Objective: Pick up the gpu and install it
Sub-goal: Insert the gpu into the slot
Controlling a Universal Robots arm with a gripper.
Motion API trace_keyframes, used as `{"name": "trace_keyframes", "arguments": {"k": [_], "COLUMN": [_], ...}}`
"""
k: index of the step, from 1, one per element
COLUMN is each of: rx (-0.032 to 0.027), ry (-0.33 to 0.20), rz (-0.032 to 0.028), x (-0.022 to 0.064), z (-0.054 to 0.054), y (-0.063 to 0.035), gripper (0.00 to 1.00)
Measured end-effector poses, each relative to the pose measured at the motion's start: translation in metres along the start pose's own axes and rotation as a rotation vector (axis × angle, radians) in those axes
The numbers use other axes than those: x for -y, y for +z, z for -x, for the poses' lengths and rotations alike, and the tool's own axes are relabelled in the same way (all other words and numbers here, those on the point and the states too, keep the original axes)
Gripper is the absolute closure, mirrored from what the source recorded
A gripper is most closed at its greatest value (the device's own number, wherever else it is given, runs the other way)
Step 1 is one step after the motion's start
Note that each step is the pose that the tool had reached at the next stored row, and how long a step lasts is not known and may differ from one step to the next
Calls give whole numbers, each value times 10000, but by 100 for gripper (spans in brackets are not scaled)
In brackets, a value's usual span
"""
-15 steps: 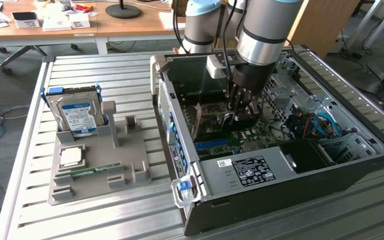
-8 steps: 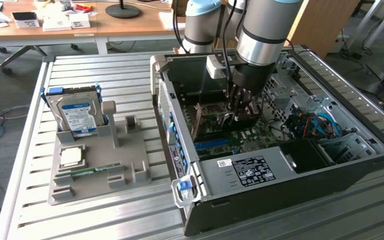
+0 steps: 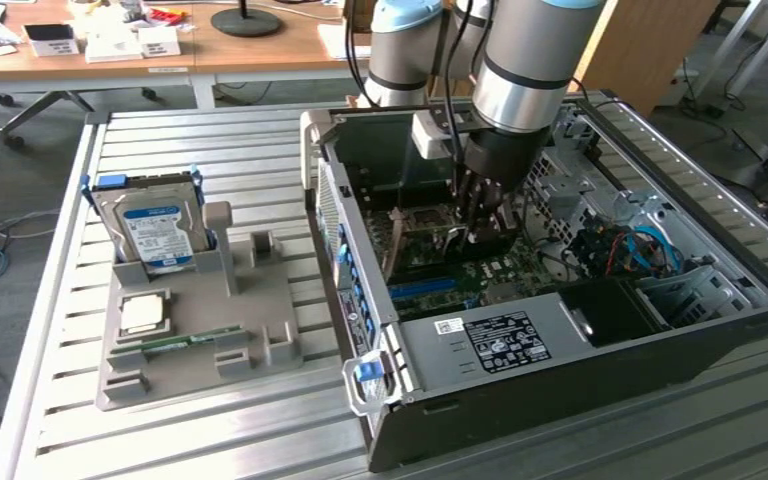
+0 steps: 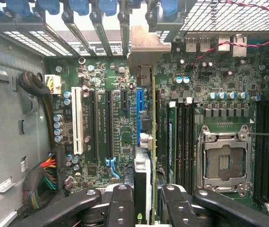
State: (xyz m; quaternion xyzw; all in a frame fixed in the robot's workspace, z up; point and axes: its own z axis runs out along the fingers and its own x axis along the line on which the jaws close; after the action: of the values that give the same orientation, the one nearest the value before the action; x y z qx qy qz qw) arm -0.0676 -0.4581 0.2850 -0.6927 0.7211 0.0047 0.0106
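Note:
The gpu [image 4: 146,158] stands edge-on as a thin dark card between my fingers, and its silver end bracket [image 4: 146,45] reaches the rear slot openings of the case. My gripper [image 4: 143,208] is shut on the card's upper edge, with one black finger [image 4: 121,208] on each side. The card runs along the blue expansion slot [image 4: 139,101] on the green motherboard [image 4: 110,85]; whether it sits in the slot I cannot tell. In the exterior view my gripper [image 3: 478,235] reaches down inside the open computer case [image 3: 357,300], and it hides only part of the card there.
A grey fixture [image 3: 211,320] on the slatted table holds a silver hard drive with a blue label [image 3: 157,235], a processor chip [image 3: 141,312] and a memory stick [image 3: 177,343]. Inside the case are a power supply [image 3: 504,340], a processor socket [image 4: 224,161] and cable bundles [image 4: 44,175].

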Motion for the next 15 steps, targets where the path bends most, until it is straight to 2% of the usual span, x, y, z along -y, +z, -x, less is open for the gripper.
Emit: {"name": "trace_keyframes", "arguments": {"k": [15], "rx": [1], "ry": [0], "rz": [-4], "x": [-40], "z": [-1], "y": [1], "gripper": [73]}}
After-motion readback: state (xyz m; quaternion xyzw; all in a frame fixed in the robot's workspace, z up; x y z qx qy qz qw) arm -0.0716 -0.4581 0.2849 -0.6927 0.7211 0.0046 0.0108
